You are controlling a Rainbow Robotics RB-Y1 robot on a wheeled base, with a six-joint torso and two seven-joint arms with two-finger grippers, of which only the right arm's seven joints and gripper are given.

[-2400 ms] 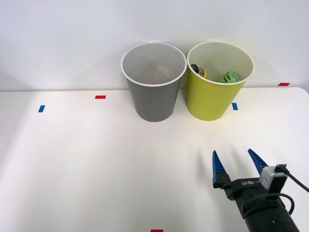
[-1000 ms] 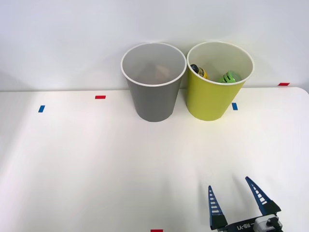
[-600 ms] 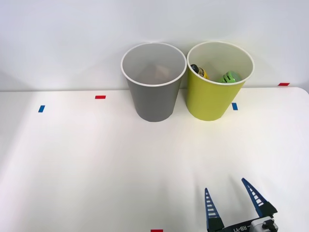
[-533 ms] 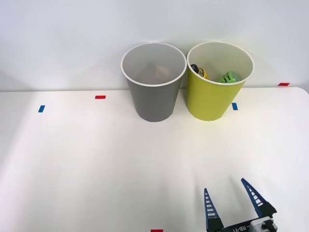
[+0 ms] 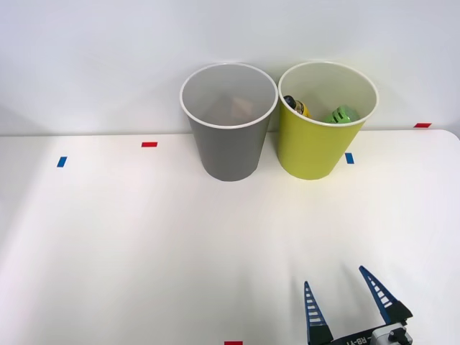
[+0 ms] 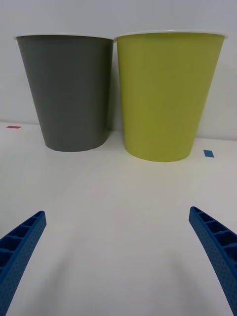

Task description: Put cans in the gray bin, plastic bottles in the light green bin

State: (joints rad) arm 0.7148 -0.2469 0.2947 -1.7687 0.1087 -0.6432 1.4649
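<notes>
Your tabletop [image 5: 108, 237] carries the gray bin [image 5: 228, 147] and light green bin [image 5: 316, 147] side by side, well ahead of your claw [image 5: 349, 304]. The claw sits wide open, holding nothing. Both plastic bottles [image 5: 343, 114] lie in the green bin; the pale shape in the gray one may be the can.

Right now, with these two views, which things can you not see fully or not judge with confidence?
- Can in the gray bin, front view: only a faint orange shape shows inside; the bin wall hides the rest.
- Plastic bottles, front view: yellow bottle and green bottle show only their upper parts above the light green bin rim.
- Bin contents, wrist view: hidden by the outer walls.
- Right gripper, front view: open, its body cut off by the edge.
</notes>
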